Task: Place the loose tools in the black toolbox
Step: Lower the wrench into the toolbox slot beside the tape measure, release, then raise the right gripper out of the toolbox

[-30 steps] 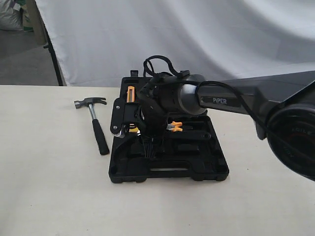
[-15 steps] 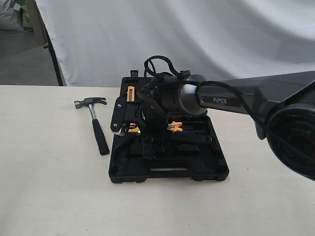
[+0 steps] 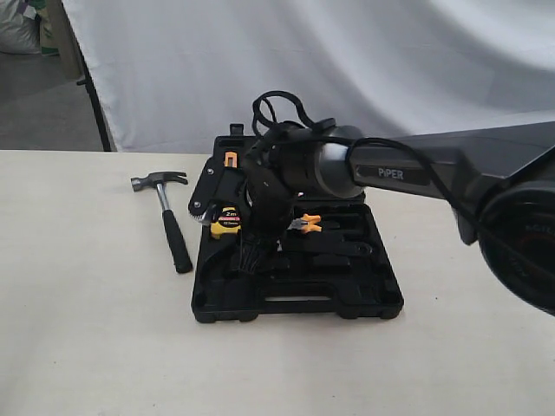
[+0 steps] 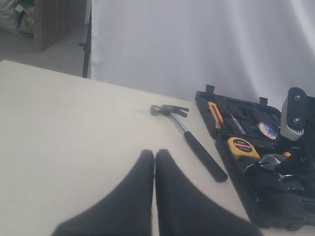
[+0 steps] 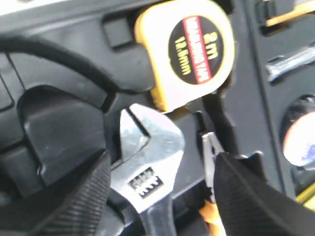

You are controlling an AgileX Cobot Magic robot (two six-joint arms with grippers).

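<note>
The black toolbox [image 3: 299, 299] lies open in the middle of the table. My right gripper [image 5: 162, 164] hovers over its left part, open, with its jaws wide apart. The adjustable wrench [image 5: 147, 147] lies between them in the box, and neither finger touches it. Its silver head is beside the yellow tape measure [image 5: 189, 51]. The claw hammer [image 3: 169, 221] rests on the table left of the box. The tape roll [image 4: 267, 130] sits in the far half of the box. My left gripper [image 4: 155, 155] is shut and empty, above bare table, well away from the hammer [image 4: 194, 140].
Orange-handled pliers [image 3: 308, 223] and the tape measure [image 3: 226, 220] sit in recesses of the box. A white cloth backdrop [image 3: 347, 61] hangs behind the table. A dark stand [image 3: 95, 104] is at the back left corner.
My right gripper has turned a little over the box, uncovering the yellow tape measure. The hammer and the box have not moved.
</note>
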